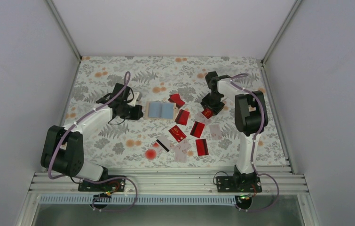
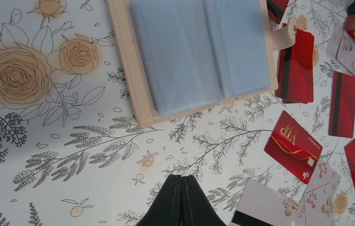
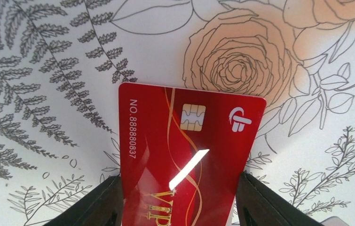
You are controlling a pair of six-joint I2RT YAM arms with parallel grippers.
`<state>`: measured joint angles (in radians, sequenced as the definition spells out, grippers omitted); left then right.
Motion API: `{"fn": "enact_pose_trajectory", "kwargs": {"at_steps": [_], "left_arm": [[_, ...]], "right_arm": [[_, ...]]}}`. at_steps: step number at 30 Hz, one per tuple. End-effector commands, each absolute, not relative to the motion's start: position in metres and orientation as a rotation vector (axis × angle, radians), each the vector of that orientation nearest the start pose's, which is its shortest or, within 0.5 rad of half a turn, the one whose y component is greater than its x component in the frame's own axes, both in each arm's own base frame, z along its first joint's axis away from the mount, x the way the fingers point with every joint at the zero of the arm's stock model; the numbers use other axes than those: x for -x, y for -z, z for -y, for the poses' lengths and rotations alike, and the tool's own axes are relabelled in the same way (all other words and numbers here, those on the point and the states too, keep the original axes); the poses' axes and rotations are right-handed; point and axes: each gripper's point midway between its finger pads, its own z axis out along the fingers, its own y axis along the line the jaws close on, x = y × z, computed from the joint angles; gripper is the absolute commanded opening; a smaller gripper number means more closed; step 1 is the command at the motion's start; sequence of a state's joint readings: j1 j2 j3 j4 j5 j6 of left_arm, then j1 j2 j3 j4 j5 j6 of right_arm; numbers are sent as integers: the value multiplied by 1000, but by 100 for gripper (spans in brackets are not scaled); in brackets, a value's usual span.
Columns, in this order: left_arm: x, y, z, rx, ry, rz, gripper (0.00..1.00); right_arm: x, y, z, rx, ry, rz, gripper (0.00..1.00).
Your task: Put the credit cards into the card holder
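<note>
The card holder [image 1: 161, 110] lies open at mid-table, its tan rim and light blue sleeves [image 2: 199, 52] facing up. Several credit cards are scattered to its right, mostly red [image 1: 197, 129], some pale [image 1: 182, 150], one white with a black stripe [image 1: 162, 144]. My right gripper [image 1: 207, 113] is down at the table over a red VIP credit card [image 3: 166, 132]. Its two black fingers [image 3: 177, 181] press against the card's two long edges. My left gripper [image 2: 181, 178] is shut on nothing, just left of the holder [image 1: 135, 111].
A round red blot [image 1: 151, 153] marks the flowered cloth near the front. Grey walls enclose the table on three sides. A metal rail [image 1: 166, 181] with the arm bases runs along the near edge.
</note>
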<state>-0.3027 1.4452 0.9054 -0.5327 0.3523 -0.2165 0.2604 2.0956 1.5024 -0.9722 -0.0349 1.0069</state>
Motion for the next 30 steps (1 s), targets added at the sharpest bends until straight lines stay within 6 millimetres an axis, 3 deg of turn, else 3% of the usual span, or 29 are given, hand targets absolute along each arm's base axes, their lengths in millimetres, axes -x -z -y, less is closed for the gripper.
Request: {"fn": "enact_pose_trajectory", "kwargs": {"at_steps": [1,9,30], "left_arm": [[-314,-99,161,-267,657,-2644,2],[-315,-100,162,-269,665,-2642,2],[-330,-121,174,-280,739,-2592,3]], "right_arm": [[-350,48,-105,-1222,22,-3041,55],[-354,33,-103,-1179,10,-3021,51],[-373,-36,-101,-974,-66,-2916,55]]}}
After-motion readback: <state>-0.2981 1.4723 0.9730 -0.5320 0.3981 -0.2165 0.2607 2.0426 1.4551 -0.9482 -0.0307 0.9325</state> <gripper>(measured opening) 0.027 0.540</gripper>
